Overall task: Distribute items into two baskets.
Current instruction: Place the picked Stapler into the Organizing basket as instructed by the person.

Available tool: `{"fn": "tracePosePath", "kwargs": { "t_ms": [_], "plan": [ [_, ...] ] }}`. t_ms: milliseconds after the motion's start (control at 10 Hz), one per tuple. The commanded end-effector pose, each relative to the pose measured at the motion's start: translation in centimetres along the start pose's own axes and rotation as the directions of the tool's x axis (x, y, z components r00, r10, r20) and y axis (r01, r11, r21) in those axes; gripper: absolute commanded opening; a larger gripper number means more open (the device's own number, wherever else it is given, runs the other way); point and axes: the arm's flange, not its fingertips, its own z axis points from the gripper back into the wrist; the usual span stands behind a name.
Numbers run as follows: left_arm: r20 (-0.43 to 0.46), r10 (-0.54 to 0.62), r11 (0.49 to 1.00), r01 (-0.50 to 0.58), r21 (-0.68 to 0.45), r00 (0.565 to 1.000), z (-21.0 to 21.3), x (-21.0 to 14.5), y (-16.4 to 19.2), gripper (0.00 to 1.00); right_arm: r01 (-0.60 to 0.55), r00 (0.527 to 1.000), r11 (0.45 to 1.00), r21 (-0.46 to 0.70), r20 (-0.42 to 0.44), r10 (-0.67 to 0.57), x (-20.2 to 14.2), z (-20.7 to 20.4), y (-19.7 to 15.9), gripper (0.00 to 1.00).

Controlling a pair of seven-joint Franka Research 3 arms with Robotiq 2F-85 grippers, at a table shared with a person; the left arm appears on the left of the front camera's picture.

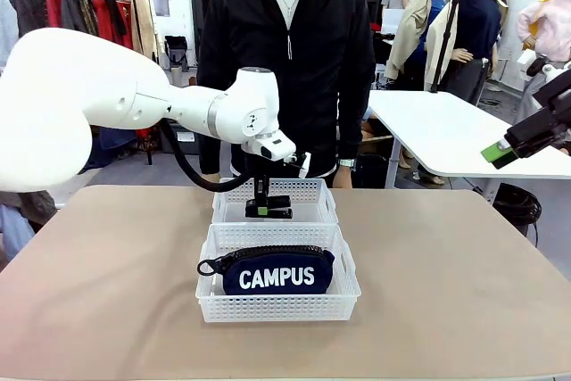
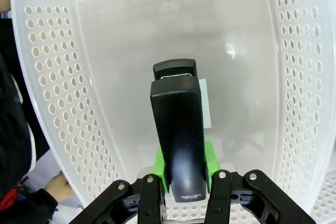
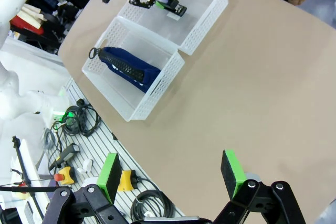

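Left wrist view has my left gripper (image 2: 184, 182) pinching the small black stapler (image 2: 177, 135) between its green pads, white perforated plastic basket (image 2: 52, 108) floor just beyond the fingertips, so I'd lower gently before releasing.

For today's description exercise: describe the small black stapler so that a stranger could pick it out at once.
On the tan table stand two white perforated plastic baskets; take the far basket, nearer the person. Above it, the left gripper clamps the small black stapler. Unlike the navy fabric CAMPUS pouch in the near basket, it is hard and slim.
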Motion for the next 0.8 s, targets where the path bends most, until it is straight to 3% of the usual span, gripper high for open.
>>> {"fn": "tracePosePath", "kwargs": {
  "t_ms": [0, 100, 300, 700],
  "plan": [
    [-0.009, -0.027, 1.000, 0.027, -0.001, 1.000, 0.36, 0.37, 1.13, 0.00, 0.007, 1.000, 1.000, 0.002, 0.002, -0.007, 0.11, 0.00, 0.23, 1.00],
    [-0.020, -0.028, 1.000, 0.028, -0.002, 0.999, 0.07, 0.35, 1.15, 0.04, 0.007, 1.000, 1.000, 0.002, 0.002, -0.007, 0.11, 0.00, 0.23, 1.00],
    [-0.007, -0.022, 1.000, 0.022, -0.009, 1.000, 0.21, 0.12, 1.30, 0.26, 0.007, 1.000, 1.000, 0.002, 0.002, -0.007, 0.11, 0.00, 0.23, 1.00],
    [-0.002, -0.031, 0.999, 0.031, -0.027, 1.000, 0.67, -0.26, 1.13, 0.95, 0.007, 1.000, 1.000, 0.002, 0.002, -0.007, 0.11, 0.00, 0.23, 1.00]
  ]
}}
